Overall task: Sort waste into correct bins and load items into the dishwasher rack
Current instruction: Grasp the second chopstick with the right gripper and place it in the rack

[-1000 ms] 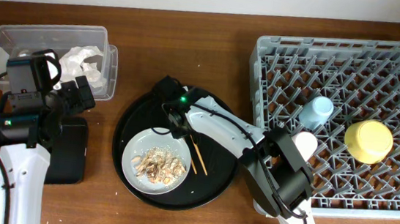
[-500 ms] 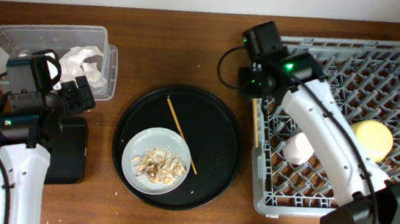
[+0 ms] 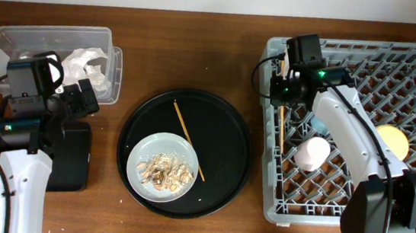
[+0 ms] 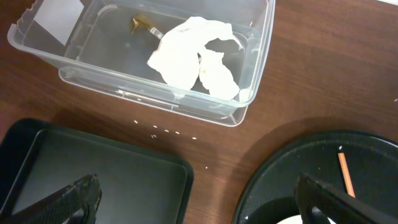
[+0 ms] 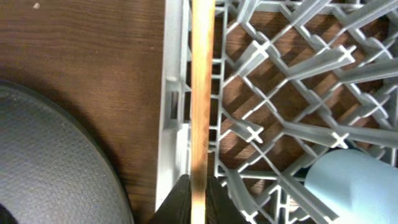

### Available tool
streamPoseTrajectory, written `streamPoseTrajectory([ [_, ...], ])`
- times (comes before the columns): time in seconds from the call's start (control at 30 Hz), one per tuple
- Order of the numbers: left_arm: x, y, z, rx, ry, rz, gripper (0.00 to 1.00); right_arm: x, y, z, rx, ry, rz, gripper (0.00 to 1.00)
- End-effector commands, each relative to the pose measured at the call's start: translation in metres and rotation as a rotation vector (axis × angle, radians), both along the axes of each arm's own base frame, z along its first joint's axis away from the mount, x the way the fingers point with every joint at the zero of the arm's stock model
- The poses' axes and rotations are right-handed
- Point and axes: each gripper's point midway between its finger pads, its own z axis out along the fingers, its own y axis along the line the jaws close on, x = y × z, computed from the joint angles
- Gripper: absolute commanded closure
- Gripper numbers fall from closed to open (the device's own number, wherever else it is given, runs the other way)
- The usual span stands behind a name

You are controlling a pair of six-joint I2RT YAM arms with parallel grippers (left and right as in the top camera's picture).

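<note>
Overhead: the round tray [image 3: 222, 125] sits mid-table and serves as the landmark for every place below.
Rack [image 3: 336, 217]: just right of the round tray, close to it but apart.
Right hand [image 5: 198, 205]: over the rack's wall nearest the round tray, jaws narrow, fingertips [image 5: 180, 202] pressed on either side of a chopstick.
Chopstick [image 5: 202, 93]: held by the right hand, running along just inside that near wall of the rack. I cannot tell whether its far end rests on the pegs.
Second chopstick [image 3: 188, 140]: lying loose and slanted on the round tray, its lower end beside the plate.
Plate [image 3: 144, 148]: on the lower half of the round tray.
Scraps [image 3: 164, 170]: heaped on the plate.
Blue cup [image 5: 348, 180]: in the rack, near the side facing the round tray, mostly hidden under the right arm from above.
Pink cup [image 3: 313, 152]: in the rack, right of the round tray, mouth down.
Bowl [image 3: 393, 140]: yellow, in the rack, farther from the round tray than either cup.
Left hand [image 4: 196, 186]: left of the round tray, jaws wide, holding nothing.
Tub [image 3: 47, 40]: well left of the round tray, toward the table's far edge.
Wrapper [image 4: 193, 56]: crumpled inside the tub, at the end nearer the round tray.
Flat tray [image 3: 74, 157]: left of the round tray, just in front of the tub, partly under the left arm.
</note>
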Motion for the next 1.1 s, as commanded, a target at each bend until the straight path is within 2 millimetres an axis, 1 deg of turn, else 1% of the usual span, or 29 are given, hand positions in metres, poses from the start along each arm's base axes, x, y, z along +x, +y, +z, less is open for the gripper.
streamPoseTrajectory([
  [0.0,0.0,0.0,0.003,0.002,-0.009,-0.006,0.01,-0.004,0.0,-0.004,0.012,0.017,0.01,0.64],
  [0.03,0.0,0.0,0.003,0.002,-0.009,-0.006,0.01,-0.007,0.0,-0.005,0.009,0.033,0.009,0.49],
  [0.07,0.0,0.0,0.003,0.002,-0.009,-0.006,0.01,-0.01,-0.001,-0.006,0.007,0.043,0.008,0.46],
  [0.13,0.0,0.0,0.003,0.002,-0.009,-0.006,0.01,-0.015,-0.001,-0.004,0.018,0.059,-0.017,0.45],
  [0.17,0.0,0.001,0.003,0.002,-0.009,-0.005,0.01,-0.018,0.003,0.004,0.04,0.049,-0.009,0.45],
  [0.2,0.0,0.0,0.003,0.002,-0.009,-0.006,0.01,-0.019,0.004,0.009,0.052,0.043,-0.004,0.45],
  [0.23,0.0,0.001,0.003,0.002,-0.009,-0.005,0.01,-0.024,0.015,0.027,0.116,0.016,0.025,0.45],
  [0.27,0.0,0.001,0.003,0.002,-0.009,-0.005,0.01,-0.029,0.032,0.044,0.195,-0.013,0.087,0.46],
  [0.3,0.0,0.0,0.003,0.002,-0.009,-0.006,0.01,-0.032,0.045,0.054,0.234,-0.033,0.143,0.45],
  [0.33,0.0,0.001,0.003,0.002,-0.009,-0.005,0.01,-0.035,0.065,0.063,0.264,-0.062,0.201,0.45],
  [0.37,0.0,0.0,0.003,0.002,-0.009,-0.006,0.01,-0.036,0.077,0.065,0.267,-0.073,0.23,0.45],
  [0.43,0.0,0.001,0.003,0.002,-0.009,-0.005,0.01,-0.041,0.119,0.062,0.275,-0.094,0.33,0.36],
  [0.47,0.0,0.0,0.003,0.002,-0.009,-0.006,0.01,-0.041,0.133,0.059,0.273,-0.102,0.359,0.35],
  [0.5,0.0,0.0,0.003,0.002,-0.009,-0.006,0.01,-0.04,0.152,0.05,0.247,-0.114,0.39,0.33],
  [0.57,0.0,0.0,0.003,0.002,-0.009,-0.006,0.01,-0.039,0.17,0.033,0.199,-0.116,0.411,0.26],
  [0.6,0.0,0.001,0.003,0.002,-0.009,-0.005,0.01,-0.035,0.181,0.013,0.167,-0.105,0.383,0.21],
  [0.63,0.0,0.0,0.003,0.002,-0.009,-0.006,0.01,-0.031,0.188,-0.006,0.151,-0.093,0.348,0.21],
  [0.67,0.0,0.001,0.003,0.002,-0.01,-0.005,0.01,-0.029,0.194,-0.019,0.144,-0.082,0.355,0.21],
  [0.7,0.0,0.0,0.003,0.002,-0.009,-0.006,0.01,-0.027,0.199,-0.036,0.133,-0.064,0.36,0.21],
  [0.73,0.0,0.0,0.003,0.002,-0.009,-0.006,0.01,-0.027,0.202,-0.045,0.132,-0.056,0.363,0.21],
  [0.8,0.0,0.001,0.003,0.002,-0.009,-0.005,0.01,-0.027,0.207,-0.054,0.138,-0.044,0.372,0.23],
  [0.83,0.0,0.0,0.003,0.002,-0.009,-0.006,0.01,-0.029,0.214,-0.06,0.156,-0.033,0.391,0.26],
  [0.97,0.0,0.0,0.003,0.002,-0.009,-0.006,0.01,-0.041,0.238,-0.061,0.159,-0.05,0.442,0.27],
  [1.03,0.0,0.001,0.003,0.002,-0.009,-0.005,0.01,-0.044,0.248,-0.073,0.115,-0.066,0.453,0.27],
  [1.07,0.0,0.0,0.003,0.002,-0.009,-0.006,0.01,-0.046,0.25,-0.084,0.079,-0.068,0.453,0.27],
])
